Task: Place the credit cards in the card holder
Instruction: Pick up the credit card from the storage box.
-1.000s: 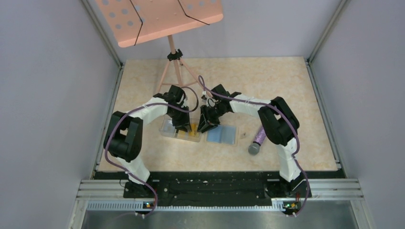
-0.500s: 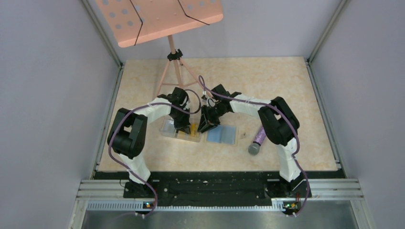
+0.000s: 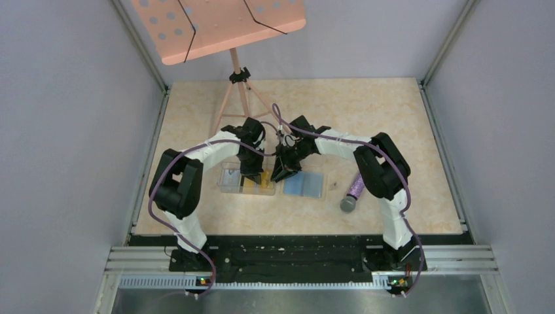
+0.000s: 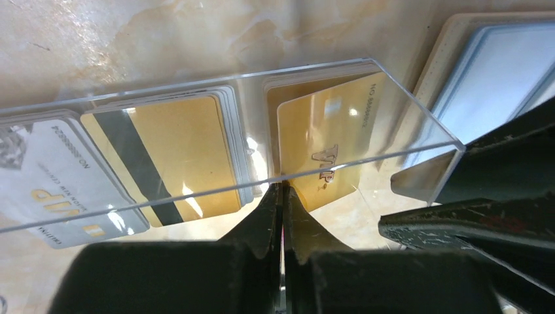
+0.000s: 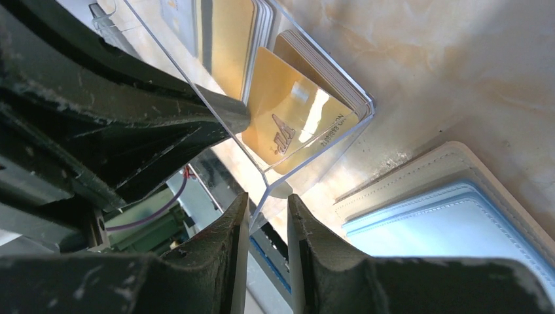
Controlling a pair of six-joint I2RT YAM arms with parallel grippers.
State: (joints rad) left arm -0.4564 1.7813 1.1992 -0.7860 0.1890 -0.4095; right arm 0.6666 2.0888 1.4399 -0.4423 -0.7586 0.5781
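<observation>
A clear plastic box (image 3: 234, 182) holds the credit cards. In it lie a white printed one (image 4: 46, 176), a gold stack with a dark stripe (image 4: 177, 150) and a tilted gold VIP card (image 4: 334, 124) (image 5: 288, 124) at the right end. The card holder (image 3: 307, 185) (image 5: 445, 222) lies open just right of the box, light blue side up. My left gripper (image 3: 255, 175) (image 4: 283, 188) is shut, tips at the rim of the box's near wall beside the VIP card. My right gripper (image 3: 282, 174) (image 5: 265, 209) straddles the box's right-end corner wall (image 5: 258, 196), jaws narrowly apart.
A pink music stand (image 3: 216, 26) rises at the back on tripod legs (image 3: 239, 98). A purple and grey cylinder (image 3: 353, 191) lies right of the card holder. My right gripper's fingers crowd the gap between box and card holder.
My left gripper has shut and shifted slightly along the box. The right gripper's jaws have narrowed around the box's corner wall.
</observation>
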